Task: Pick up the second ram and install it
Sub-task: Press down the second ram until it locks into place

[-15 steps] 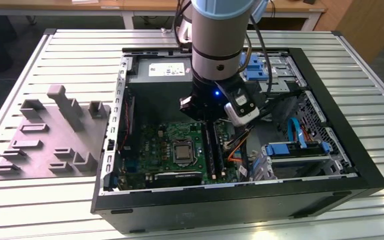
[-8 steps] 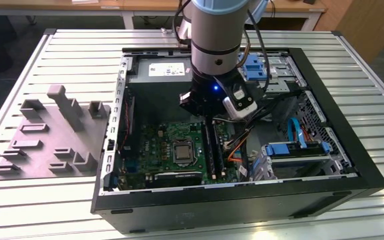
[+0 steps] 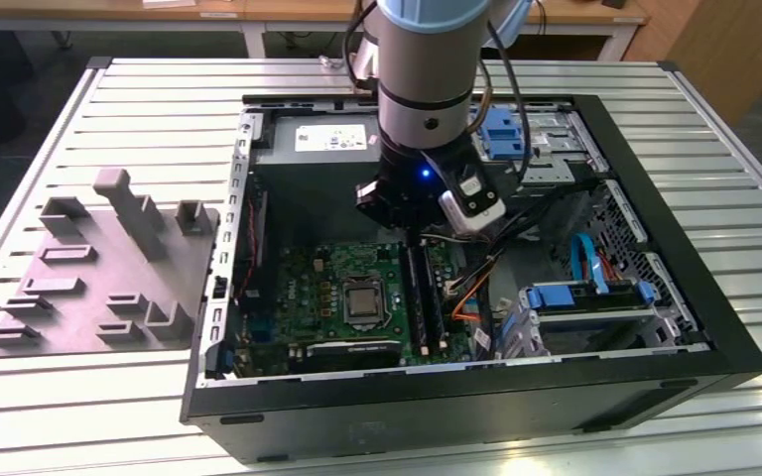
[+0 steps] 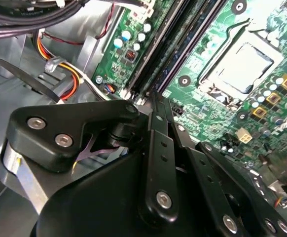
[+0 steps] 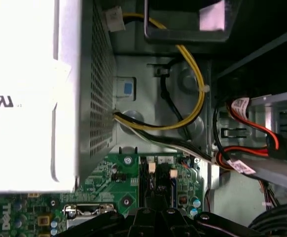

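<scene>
Gripper (image 3: 415, 236) down over the motherboard (image 3: 341, 288) slots — fingers closed and empty, second ram not discernible.

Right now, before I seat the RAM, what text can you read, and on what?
White label on the power supply: print too small to read.
Tags on the red cables: blurred, unreadable.
Motherboard silkscreen: DELL, the rest too small to read.
DELL can be quoted.
</scene>
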`<state>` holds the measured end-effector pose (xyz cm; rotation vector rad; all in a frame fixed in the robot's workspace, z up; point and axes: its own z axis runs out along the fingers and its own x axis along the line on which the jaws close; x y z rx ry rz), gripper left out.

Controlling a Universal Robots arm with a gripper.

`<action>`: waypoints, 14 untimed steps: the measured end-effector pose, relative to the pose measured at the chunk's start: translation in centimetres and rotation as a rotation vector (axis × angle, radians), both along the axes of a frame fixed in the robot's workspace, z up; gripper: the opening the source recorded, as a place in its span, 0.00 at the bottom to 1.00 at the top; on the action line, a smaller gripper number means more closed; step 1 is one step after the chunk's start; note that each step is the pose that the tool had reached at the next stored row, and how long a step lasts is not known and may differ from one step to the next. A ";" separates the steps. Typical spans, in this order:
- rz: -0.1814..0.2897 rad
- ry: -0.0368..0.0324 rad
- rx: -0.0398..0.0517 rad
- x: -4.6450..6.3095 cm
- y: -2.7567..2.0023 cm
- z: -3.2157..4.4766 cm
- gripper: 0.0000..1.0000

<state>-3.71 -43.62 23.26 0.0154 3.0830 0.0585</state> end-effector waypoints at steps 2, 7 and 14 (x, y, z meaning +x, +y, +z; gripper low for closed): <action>0.000 0.0000 0.0000 0.0 0.23 -0.18 0.10; 0.000 0.0000 0.0000 0.0 0.48 -0.64 0.10; 0.000 0.0001 -0.0001 0.0 0.54 -0.95 0.10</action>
